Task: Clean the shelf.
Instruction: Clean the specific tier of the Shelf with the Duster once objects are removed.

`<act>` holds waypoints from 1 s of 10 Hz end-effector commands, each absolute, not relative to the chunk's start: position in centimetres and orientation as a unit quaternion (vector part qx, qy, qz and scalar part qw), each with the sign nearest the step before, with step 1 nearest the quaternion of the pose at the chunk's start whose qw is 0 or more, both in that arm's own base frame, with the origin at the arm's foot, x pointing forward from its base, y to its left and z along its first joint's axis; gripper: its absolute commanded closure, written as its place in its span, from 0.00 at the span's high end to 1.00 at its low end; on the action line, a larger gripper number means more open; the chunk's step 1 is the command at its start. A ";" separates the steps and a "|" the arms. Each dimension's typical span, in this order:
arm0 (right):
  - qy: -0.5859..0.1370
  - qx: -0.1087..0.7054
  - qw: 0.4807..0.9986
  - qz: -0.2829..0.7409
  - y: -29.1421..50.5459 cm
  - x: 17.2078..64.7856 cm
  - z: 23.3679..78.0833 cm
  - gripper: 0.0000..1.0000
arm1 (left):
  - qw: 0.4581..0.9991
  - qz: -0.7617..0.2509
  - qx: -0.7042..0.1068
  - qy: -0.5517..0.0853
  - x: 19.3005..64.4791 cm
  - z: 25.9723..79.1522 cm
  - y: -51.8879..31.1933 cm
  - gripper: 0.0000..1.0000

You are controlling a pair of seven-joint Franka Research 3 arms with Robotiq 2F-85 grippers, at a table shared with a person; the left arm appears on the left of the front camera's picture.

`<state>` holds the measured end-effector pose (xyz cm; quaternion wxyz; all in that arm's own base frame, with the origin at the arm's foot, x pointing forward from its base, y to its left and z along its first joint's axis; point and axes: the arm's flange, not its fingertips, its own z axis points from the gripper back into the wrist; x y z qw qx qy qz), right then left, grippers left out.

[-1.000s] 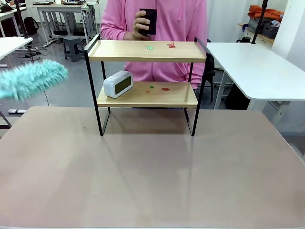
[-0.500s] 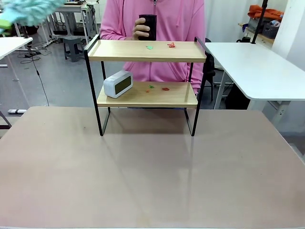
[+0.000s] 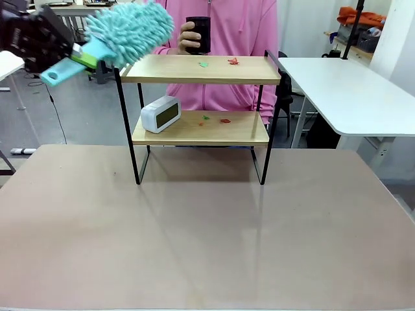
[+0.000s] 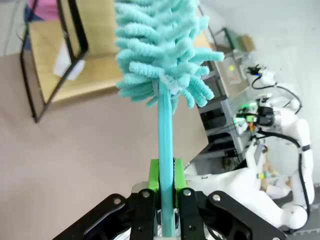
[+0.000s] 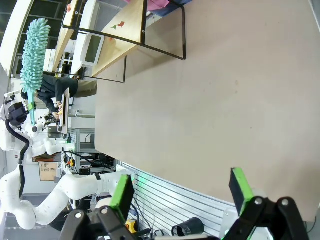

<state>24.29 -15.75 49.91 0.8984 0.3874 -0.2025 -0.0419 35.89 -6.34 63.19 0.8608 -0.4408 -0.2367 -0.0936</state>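
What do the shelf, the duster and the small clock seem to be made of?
The shelf has matte light boards with faint grain, wood or wood-look laminate, in a thin black frame, probably painted metal. The duster has fluffy teal fibre strands, like chenille, on a smooth teal plastic-looking handle. The clock looks like white plastic with a dark screen.

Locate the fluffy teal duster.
Front view, upper left: the fluffy teal duster, gripped by the left end effector, has its head beside the top-left corner of the wooden two-tier shelf.
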 end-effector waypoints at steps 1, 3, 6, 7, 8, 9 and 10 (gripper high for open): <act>-0.212 0.396 0.893 -0.032 -15.8 24.4 50.0 1.00 | 0.851 -0.080 -0.447 -0.264 35.1 64.4 -3.8 0.12; -0.212 0.396 0.893 -0.032 -15.8 24.4 50.0 1.00 | 0.856 -0.083 -0.445 -0.249 35.7 63.7 -4.6 0.12; -0.212 0.396 0.893 -0.032 -15.8 24.4 50.0 1.00 | 0.880 -0.091 -0.361 -0.294 36.8 66.1 -7.1 0.12; -0.212 0.396 0.893 -0.032 -15.8 24.4 50.0 1.00 | 0.892 -0.094 -0.344 -0.279 37.4 66.6 -8.5 0.12; -0.212 0.396 0.893 -0.032 -15.8 24.4 50.0 1.00 | 0.908 -0.098 -0.319 -0.252 38.3 67.2 -10.3 0.12; -0.212 0.396 0.893 -0.032 -15.8 24.4 50.0 1.00 | 0.923 -0.104 -0.297 -0.222 39.1 67.5 -11.8 0.12; -0.212 0.396 0.893 -0.032 -15.8 24.4 50.0 1.00 | 0.936 -0.102 -0.268 -0.205 40.2 67.9 -13.1 0.12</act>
